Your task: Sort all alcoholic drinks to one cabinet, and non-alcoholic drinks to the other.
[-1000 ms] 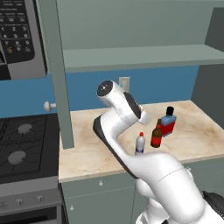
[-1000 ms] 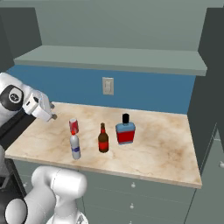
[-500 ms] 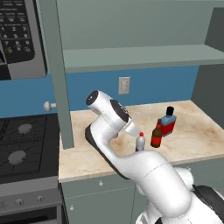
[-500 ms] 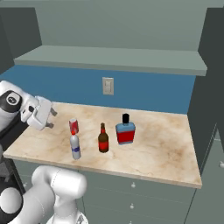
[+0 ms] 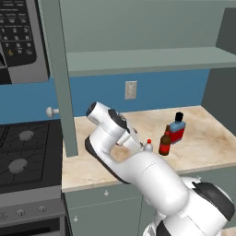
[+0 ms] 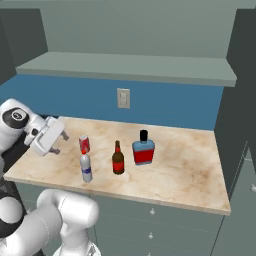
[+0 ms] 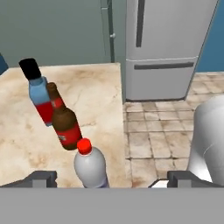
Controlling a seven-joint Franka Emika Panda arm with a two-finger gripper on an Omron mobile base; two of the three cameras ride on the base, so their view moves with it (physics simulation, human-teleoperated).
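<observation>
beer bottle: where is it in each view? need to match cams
Left base view: beer bottle right of centre, just in front of the flat red-and-blue bottle.
Right base view: centre, left of that bottle.
Hand view: left of centre, behind the white bottle.
Shared landmark: the flat bottle.

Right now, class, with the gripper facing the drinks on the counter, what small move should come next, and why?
Probably ease the open gripper forward around the white bottle: it stands nearest, roughly centred between the fingertips, with the beer bottle and flat bottle behind it.
</observation>
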